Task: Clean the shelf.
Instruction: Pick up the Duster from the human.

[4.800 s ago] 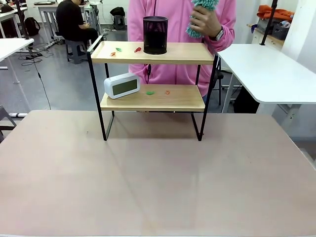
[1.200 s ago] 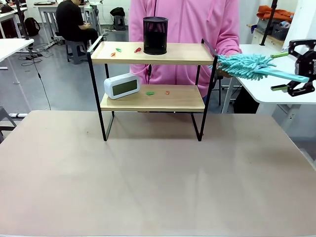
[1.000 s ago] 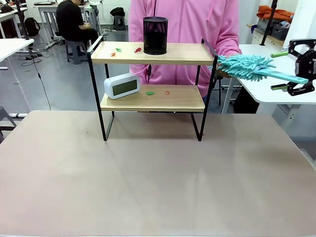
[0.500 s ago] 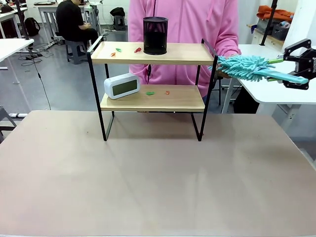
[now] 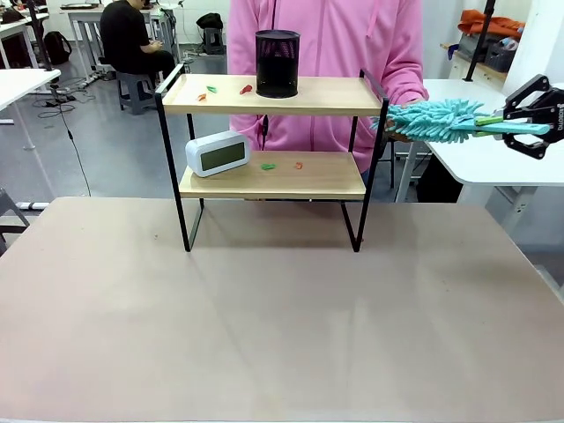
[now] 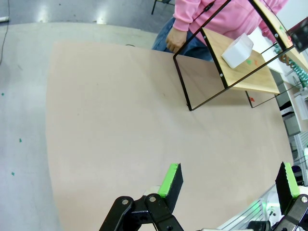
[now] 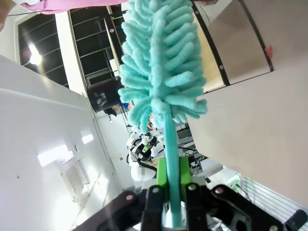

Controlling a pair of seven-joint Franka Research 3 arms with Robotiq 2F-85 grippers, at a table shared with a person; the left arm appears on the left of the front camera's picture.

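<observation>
The right end effector (image 5: 504, 125) is closed on the flat handle of a turquoise duster (image 5: 432, 120). In the front view it is in the air at 3 o'clock from the shelf (image 5: 326, 92), above a white side table. In the right wrist view both green pads press the handle from two sides at the right end effector (image 7: 172, 183), and the fluffy duster (image 7: 159, 62) rises toward 12 o'clock. The head of the duster points toward the shelf and its tip is just beside the right rail of the top board. A person's pink sleeve (image 5: 407, 75) comes down to that tip; I cannot tell if the hand grips it.

The left end effector (image 6: 229, 185) is wide open and holds nothing; it hangs over the bare worktop (image 6: 120, 120).

The shelf stands at the 12 o'clock edge of the worktop (image 5: 282, 317), with the person right behind it. On its top board is a black mesh cup (image 5: 278, 63), and at 9 o'clock from the cup lie small coloured scraps (image 5: 211, 89). On the lower board a white clock (image 5: 218, 152) sits at the left end, with two more scraps (image 5: 268, 166) at 3 o'clock from it. In the left wrist view the shelf (image 6: 245, 72) is at 1 o'clock, with the clock (image 6: 237, 50) on it.
</observation>
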